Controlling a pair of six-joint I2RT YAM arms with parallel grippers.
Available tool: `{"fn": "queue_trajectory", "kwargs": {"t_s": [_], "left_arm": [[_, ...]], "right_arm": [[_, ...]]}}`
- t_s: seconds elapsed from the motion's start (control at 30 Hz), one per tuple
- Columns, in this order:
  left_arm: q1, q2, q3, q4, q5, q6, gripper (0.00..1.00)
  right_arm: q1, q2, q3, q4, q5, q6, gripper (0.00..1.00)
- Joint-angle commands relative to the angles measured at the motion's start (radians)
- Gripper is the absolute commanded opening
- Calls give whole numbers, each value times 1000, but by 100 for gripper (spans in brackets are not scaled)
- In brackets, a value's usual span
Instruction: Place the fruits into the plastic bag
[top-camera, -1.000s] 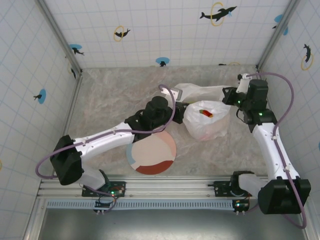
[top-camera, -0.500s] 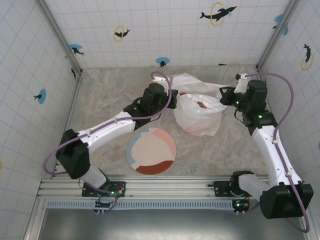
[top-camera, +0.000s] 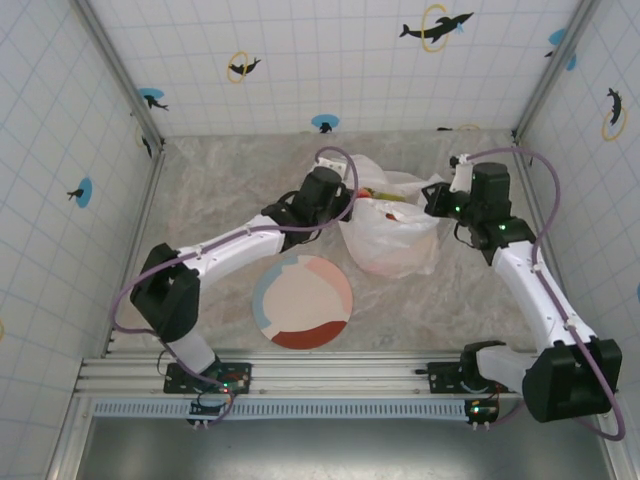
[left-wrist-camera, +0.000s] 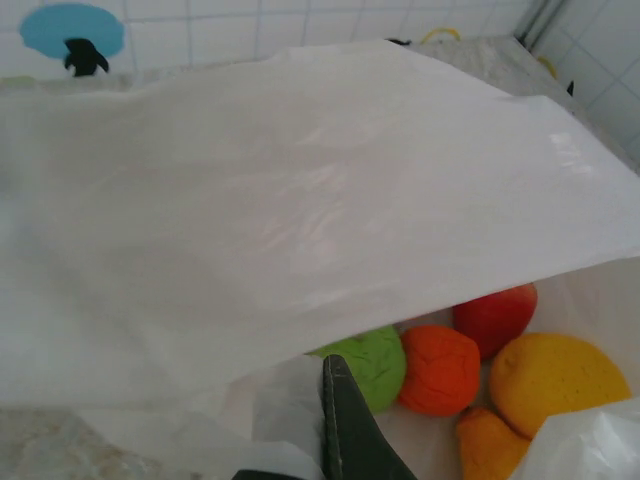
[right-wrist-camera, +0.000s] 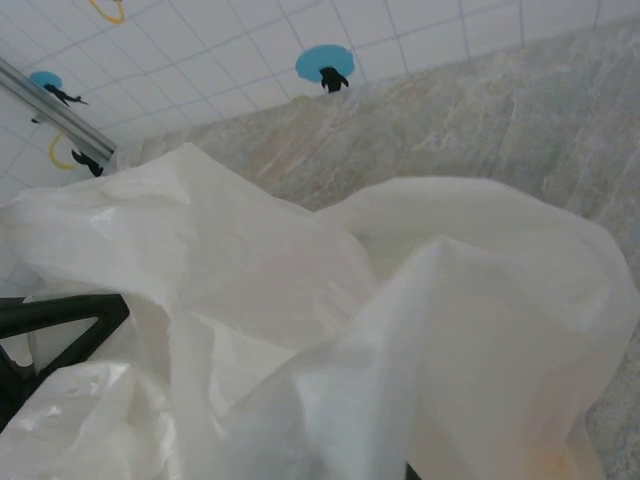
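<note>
The white crinkly plastic bag (top-camera: 390, 238) stands on the table between my two grippers, its mouth upward. My left gripper (top-camera: 347, 203) is shut on the bag's left rim, and one dark finger (left-wrist-camera: 352, 432) presses the film. Inside the bag lie a green apple (left-wrist-camera: 372, 362), an orange citrus ball (left-wrist-camera: 438, 368), a red apple (left-wrist-camera: 495, 318) and a yellow-orange fruit (left-wrist-camera: 545, 378). My right gripper (top-camera: 432, 200) is shut on the bag's right rim. In the right wrist view, folds of the bag (right-wrist-camera: 330, 330) hide its fingers.
The round pastel-patched plate (top-camera: 302, 302) lies bare in front of the bag, near the table's front edge. Tiled walls close the table at the back and both sides. Open marble surface lies to the back left.
Both grippers have carried the bag leftward. The right gripper has kept about the same distance from the left one.
</note>
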Motion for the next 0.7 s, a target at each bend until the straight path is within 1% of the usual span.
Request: {"fn": "queue_trajectory", "kwargs": {"t_s": [0.0,0.13,0.23,0.37,0.5,0.67], "left_arm": [[32,-68,26,-7,-47,42,0],[60,-75,-6,-5,-50,41,0],[73,-56,-21,-14,-53,40,0],[89,-36,-23,-26,-93,49,0],[94,-28,-23,-14,-42,43,0],[94,-32,-3,0,54,31,0]], "right_arm": [[5,-38,92,2,24,-19,0],[6,-62,113,14,42,-7,0],[10,-58,71,53,18,24,0],[41,-36,20,87,7,54,0],[84,-9,-1,112,18,59,0],[96,-7,35,102,30,54,0]]}}
